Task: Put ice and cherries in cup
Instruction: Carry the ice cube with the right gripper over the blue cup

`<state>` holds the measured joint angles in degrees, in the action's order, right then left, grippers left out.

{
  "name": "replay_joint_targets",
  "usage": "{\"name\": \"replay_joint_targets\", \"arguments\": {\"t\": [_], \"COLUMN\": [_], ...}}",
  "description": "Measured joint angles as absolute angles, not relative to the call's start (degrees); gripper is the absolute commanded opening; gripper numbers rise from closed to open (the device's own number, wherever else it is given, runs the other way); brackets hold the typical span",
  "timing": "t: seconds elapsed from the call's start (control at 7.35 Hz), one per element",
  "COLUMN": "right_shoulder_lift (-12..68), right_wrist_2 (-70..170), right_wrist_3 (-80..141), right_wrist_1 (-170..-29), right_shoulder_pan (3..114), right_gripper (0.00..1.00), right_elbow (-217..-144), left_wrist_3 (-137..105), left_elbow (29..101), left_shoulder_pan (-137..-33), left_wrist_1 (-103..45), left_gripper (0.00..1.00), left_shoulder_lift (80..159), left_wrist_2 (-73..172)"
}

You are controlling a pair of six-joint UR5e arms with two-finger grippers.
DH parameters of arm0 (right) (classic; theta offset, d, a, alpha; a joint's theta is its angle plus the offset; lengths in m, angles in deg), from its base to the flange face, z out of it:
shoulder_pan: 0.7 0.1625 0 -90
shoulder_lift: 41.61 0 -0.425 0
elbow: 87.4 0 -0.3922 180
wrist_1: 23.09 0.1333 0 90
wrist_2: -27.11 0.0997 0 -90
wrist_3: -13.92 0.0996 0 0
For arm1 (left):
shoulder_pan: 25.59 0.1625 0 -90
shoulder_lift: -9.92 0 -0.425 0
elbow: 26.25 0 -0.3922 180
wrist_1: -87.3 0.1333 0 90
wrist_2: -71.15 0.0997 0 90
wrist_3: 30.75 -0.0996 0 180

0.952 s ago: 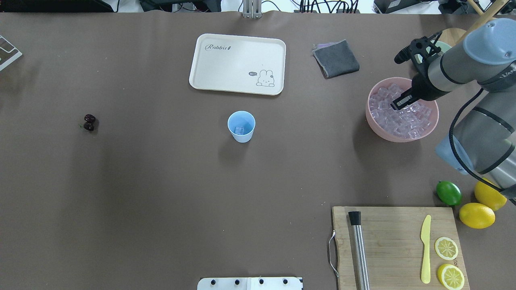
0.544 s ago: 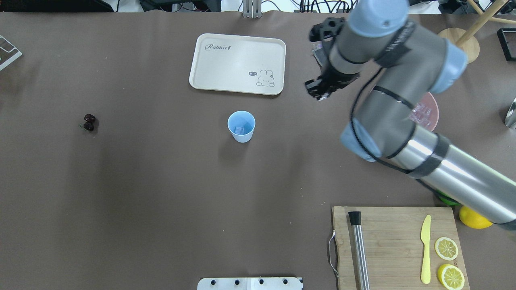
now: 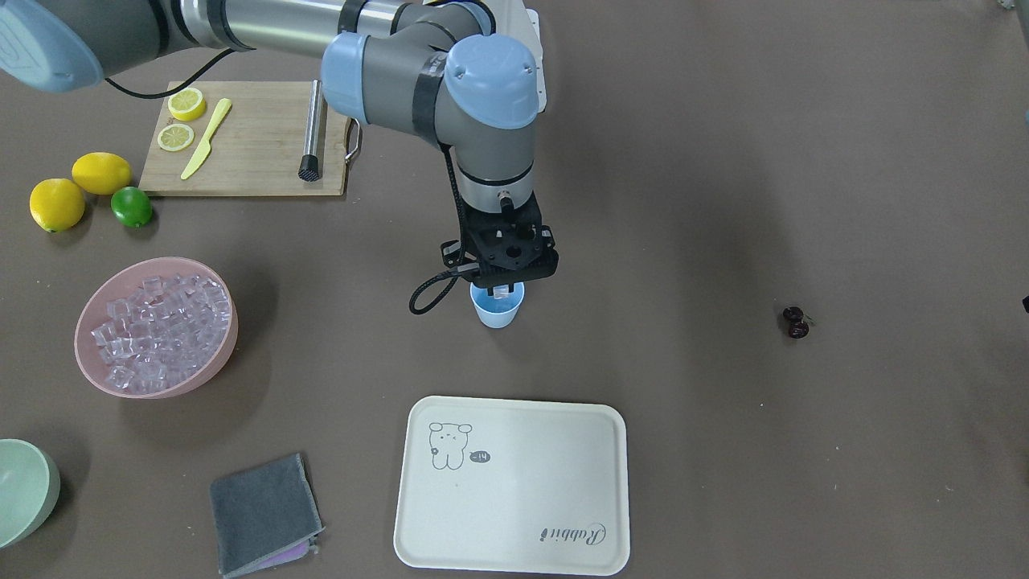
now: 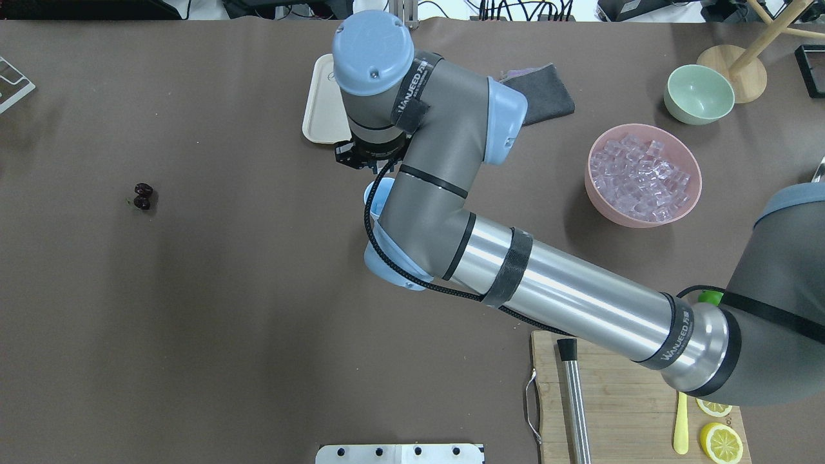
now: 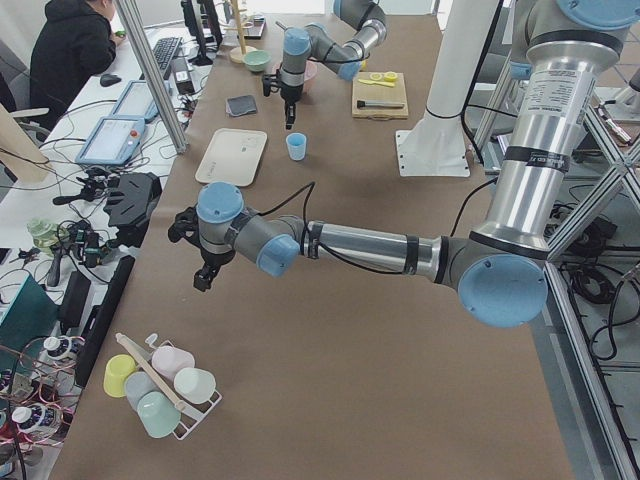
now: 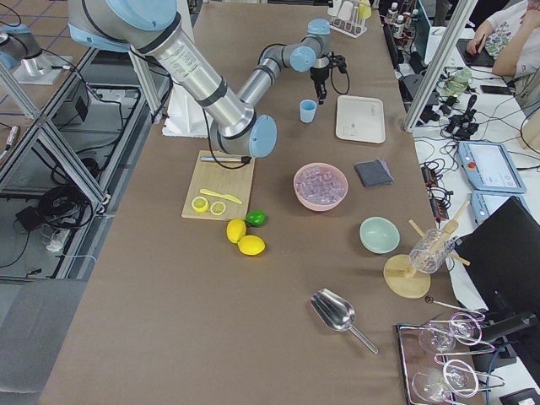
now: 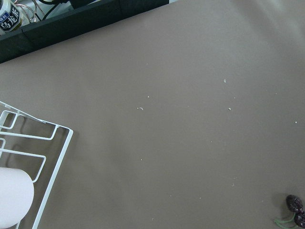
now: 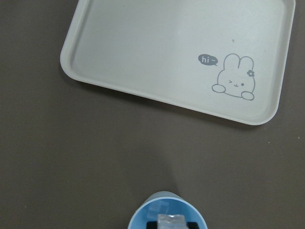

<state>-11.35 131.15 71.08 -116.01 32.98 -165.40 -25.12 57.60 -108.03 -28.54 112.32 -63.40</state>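
Observation:
The light-blue cup [image 3: 498, 312] stands mid-table, and my right arm hides most of it in the overhead view [image 4: 376, 193]. My right gripper [image 3: 500, 286] hangs straight over the cup's mouth, shut on a clear ice cube [image 8: 171, 220] just above the rim [image 8: 143, 210]. More ice [image 3: 157, 322] fills the pink bowl [image 4: 619, 218]. The dark cherries [image 4: 142, 196] lie alone far to the cup's left and show in the left wrist view [image 7: 295, 206]. My left gripper [image 5: 203, 280] hovers over bare table short of them, and I cannot tell whether it is open or shut.
A cream rabbit tray [image 3: 514, 482] lies just beyond the cup, with a grey cloth [image 3: 265, 511] and a pale green bowl [image 4: 699, 93] nearby. A cutting board [image 3: 249, 153], lemons and a lime [image 3: 131, 207] sit near the robot. A white wire rack [image 7: 28, 157] is by the left wrist.
My right arm has swung left from the pink bowl, past the grey cloth, to over the cup. The cup and the cherries have not moved.

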Motion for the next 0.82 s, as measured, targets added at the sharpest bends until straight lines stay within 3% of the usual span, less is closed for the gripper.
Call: {"name": "replay_joint_targets", "arguments": {"t": [0.27,0.41,0.54,0.68,0.82], "right_shoulder_lift": [-11.53,-11.21,-10.79,-10.31,-9.94], "right_wrist_2": [129.26,129.06,129.03,129.0,128.94], "right_wrist_3": [71.94,71.85,71.58,71.4,71.29], "right_wrist_1": [-114.57,-114.25,-114.13,-114.05,-113.96], "right_shoulder_pan": [31.87,31.68,31.61,31.59,31.54], "right_gripper": [0.0,0.06,0.61,0.92,0.99], "right_elbow": [-163.91,-163.59,-163.63,-163.92,-164.2], "left_wrist_3": [-25.12,-25.12,-25.12,-25.12,-25.12], "left_elbow": [57.57,57.58,57.55,57.41,57.24], "left_shoulder_pan": [-108.03,-107.98,-107.87,-107.76,-107.72], "left_wrist_1": [-28.54,-28.54,-28.54,-28.54,-28.54], "left_gripper": [0.98,0.98,0.98,0.98,0.98], "left_shoulder_lift": [112.31,112.32,112.39,112.5,112.62], "left_wrist_2": [-63.41,-63.4,-63.36,-63.35,-63.38]}}
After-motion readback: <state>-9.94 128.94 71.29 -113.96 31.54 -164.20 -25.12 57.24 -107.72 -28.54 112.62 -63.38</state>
